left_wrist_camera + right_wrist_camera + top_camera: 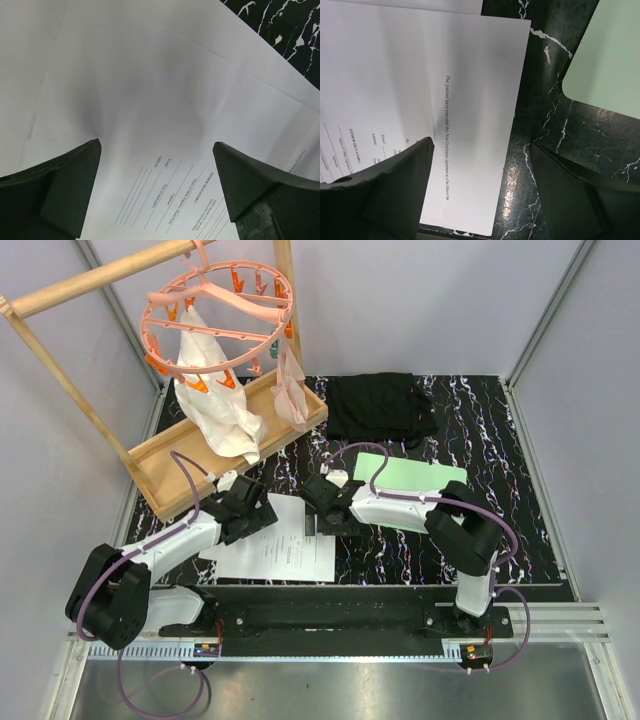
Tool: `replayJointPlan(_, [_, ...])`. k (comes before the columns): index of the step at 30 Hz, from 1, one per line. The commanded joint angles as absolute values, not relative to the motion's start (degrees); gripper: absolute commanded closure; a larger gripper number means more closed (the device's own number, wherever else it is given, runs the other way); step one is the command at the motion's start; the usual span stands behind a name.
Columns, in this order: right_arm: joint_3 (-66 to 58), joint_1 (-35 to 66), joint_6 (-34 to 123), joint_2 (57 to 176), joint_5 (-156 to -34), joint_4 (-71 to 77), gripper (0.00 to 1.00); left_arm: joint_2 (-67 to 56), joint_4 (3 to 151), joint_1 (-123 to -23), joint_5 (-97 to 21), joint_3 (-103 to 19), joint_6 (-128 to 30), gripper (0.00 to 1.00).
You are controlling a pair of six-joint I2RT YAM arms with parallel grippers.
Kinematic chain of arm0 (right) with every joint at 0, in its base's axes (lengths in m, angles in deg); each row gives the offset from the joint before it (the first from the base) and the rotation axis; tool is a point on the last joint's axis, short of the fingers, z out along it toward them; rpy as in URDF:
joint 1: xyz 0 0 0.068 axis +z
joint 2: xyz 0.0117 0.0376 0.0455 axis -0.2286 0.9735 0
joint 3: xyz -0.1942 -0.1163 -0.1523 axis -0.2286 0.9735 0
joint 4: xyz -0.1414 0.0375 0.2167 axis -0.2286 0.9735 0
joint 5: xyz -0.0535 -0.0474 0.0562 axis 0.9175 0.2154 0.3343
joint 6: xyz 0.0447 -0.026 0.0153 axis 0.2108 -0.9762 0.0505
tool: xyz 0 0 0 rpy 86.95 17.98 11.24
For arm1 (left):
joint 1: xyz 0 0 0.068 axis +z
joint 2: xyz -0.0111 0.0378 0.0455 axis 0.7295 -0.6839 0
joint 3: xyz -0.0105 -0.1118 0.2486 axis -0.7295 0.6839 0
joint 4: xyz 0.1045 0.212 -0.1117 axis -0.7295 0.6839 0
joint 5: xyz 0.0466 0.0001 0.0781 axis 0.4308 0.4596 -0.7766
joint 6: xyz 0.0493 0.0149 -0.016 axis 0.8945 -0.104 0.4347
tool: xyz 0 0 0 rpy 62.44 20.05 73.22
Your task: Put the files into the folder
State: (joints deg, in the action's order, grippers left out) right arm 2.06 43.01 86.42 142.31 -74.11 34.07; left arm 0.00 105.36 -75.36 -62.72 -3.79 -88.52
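Both spread wide, left pincer (157,150) and right pincer (481,145) hang over files (278,548), perhaps touching them.

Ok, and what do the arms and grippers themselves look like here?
The left arm and right arm match: white link shells, black joints, a purple cable looping along each. The left gripper and right gripper have dark matte wedge-shaped fingers.
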Motion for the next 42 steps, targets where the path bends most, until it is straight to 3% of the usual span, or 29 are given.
replayJointPlan(1, [0.16,43.92,86.08,144.22,-74.43,32.75,0.12,-0.14,104.32,-75.24,-63.59,-2.49,-91.26,0.01])
replayJointPlan(13, [4.63,43.92,84.5,142.03,-84.64,16.66,0.04,-0.23,102.12,-75.24,-62.19,0.5,-92.58,0.01])
replayJointPlan(23, [14.65,44.0,85.81,130.52,-92.55,-4.25,0.0,0.39,101.33,-75.24,-61.83,2.08,-92.58,0.01])
replayJointPlan(30, [16.59,43.65,87.48,128.31,-93.34,-6.2,0.0,0.57,101.16,-75.24,-61.57,2.0,-92.41,0.01])
replayJointPlan(39, [22.91,43.39,100.75,129.9,-89.83,-9.62,0.0,1.27,100.63,-75.24,-61.04,2.79,-92.32,0.01])
replayJointPlan(42, [24.15,43.3,100.41,128.94,-88.16,-9.02,0.07,1.7,100.54,-75.24,-60.78,2.88,-91.71,0.01])
